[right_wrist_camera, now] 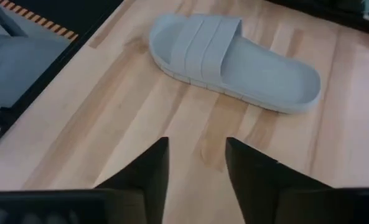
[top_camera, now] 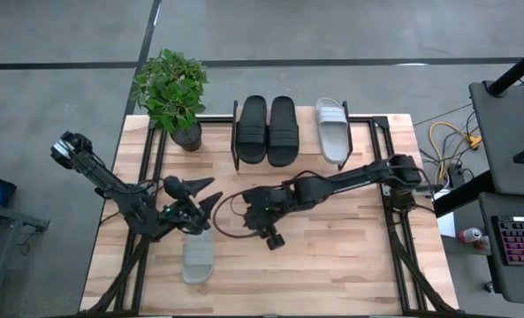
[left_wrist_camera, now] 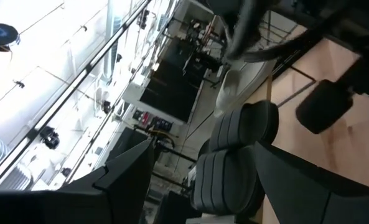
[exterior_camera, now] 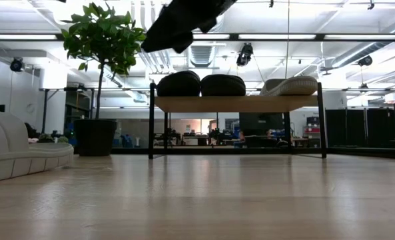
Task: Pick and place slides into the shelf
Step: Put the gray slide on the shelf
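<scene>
While 3 of the 4 slides already sit on the shelf (top_camera: 368, 124), 1 pale slide (top_camera: 197, 258) lies on the bench (top_camera: 332, 256), so the task looks about three-quarters done. On the shelf the black pair (top_camera: 267, 129) stands side by side, with a pale slide (top_camera: 333, 130) just beside it toward the right arm's end; the low view shows all 3 resting on the plank top.

Over the middle of the bench, the right gripper (right_wrist_camera: 196, 163) has its jaws parted with nothing between them, and the remaining slide shows ahead of it in the right wrist view, apart from the fingers. Hovering high above the bench on that slide's shelf side, the left gripper (top_camera: 193, 212) is spread wide and empty too; its wrist camera looks toward the black pair on the shelf.

What is left, as I judge it, is a single pick of the pale slide and its placing in the free space on the shelf. A potted plant (top_camera: 170, 90) stands at the shelf's other end.
</scene>
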### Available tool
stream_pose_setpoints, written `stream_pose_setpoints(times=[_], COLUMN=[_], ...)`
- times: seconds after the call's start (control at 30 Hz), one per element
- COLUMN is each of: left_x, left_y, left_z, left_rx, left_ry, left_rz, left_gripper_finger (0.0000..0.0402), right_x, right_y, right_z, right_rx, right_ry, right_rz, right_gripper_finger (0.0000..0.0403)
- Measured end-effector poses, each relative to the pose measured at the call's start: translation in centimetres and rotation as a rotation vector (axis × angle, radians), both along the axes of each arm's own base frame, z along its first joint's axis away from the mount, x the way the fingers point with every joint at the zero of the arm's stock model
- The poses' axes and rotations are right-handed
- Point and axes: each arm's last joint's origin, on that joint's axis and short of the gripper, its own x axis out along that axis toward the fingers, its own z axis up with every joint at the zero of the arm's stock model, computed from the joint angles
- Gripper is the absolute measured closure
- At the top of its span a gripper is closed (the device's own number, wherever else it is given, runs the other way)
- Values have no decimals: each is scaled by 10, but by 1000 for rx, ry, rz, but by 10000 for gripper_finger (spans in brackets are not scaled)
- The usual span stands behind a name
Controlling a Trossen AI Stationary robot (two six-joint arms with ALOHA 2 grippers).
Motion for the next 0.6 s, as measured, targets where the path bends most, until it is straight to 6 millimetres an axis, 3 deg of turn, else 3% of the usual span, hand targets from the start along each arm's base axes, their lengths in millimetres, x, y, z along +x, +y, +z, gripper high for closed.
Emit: stream_pose_setpoints(times=[0.27,0.6], left_x=[-6,-7], left_y=[-3,-4], left_z=[3,3], left_rx=[-6,-6], left_ry=[-6,-6], left_rz=[-10,-21], left_gripper_finger=[138,138], right_x=[25,59], right_y=[9,19], right_z=[-27,-58], right_rx=[58,189], right_ry=[29,68], right_rz=[45,145], right_gripper_finger=[208,200])
